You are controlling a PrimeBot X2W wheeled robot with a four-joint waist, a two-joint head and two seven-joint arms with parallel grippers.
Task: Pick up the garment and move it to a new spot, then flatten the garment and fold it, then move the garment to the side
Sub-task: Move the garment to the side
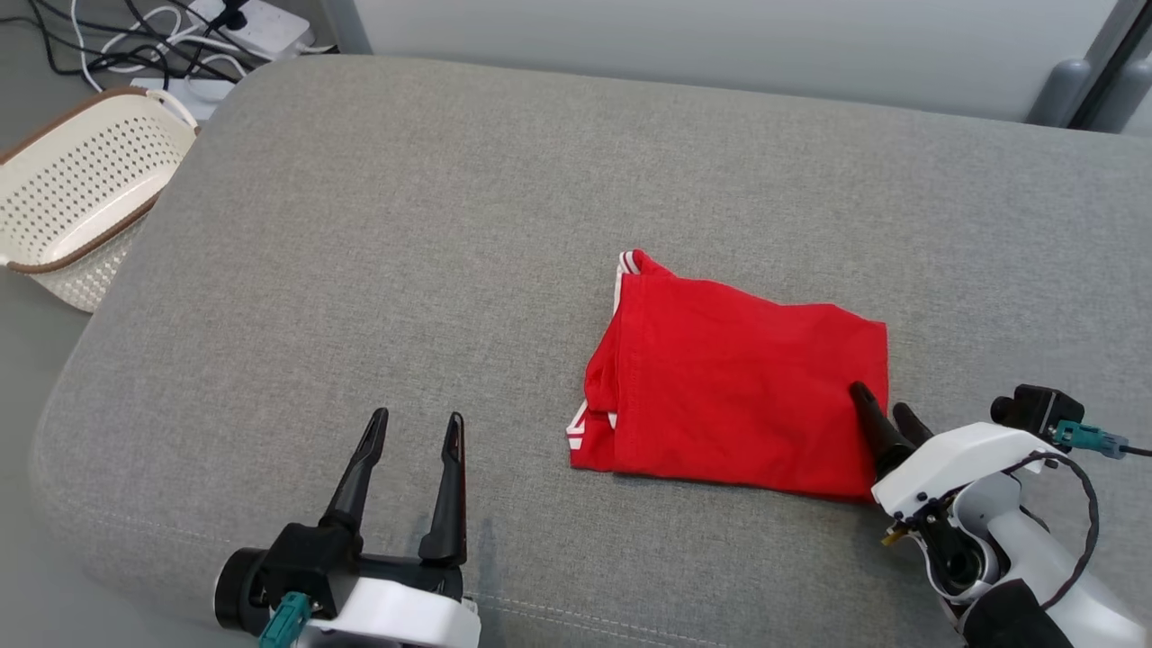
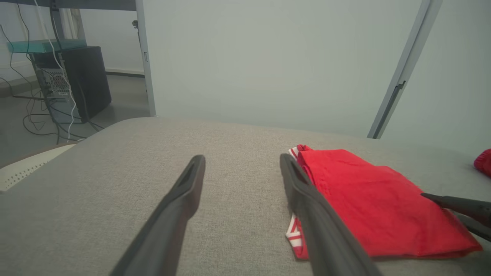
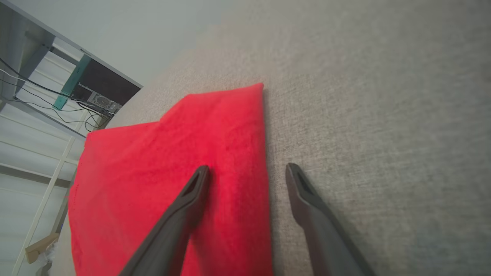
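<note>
The red garment lies right of centre on the grey cushion, folded into a compact, fairly flat rectangle with white-striped trim showing at its left edge; the flattening and folding look done, and what seems left is the move to the side. The right gripper is at the garment's near right corner, fingers well apart and straddling the right edge; one finger is over red cloth, the other over bare cushion; nothing is pinched, and whether the tips press the fabric I cannot tell. The left gripper hovers over the cushion's near left, fingers apart, empty, apart from the garment; a perforated cream basket stands off the far left.
</note>
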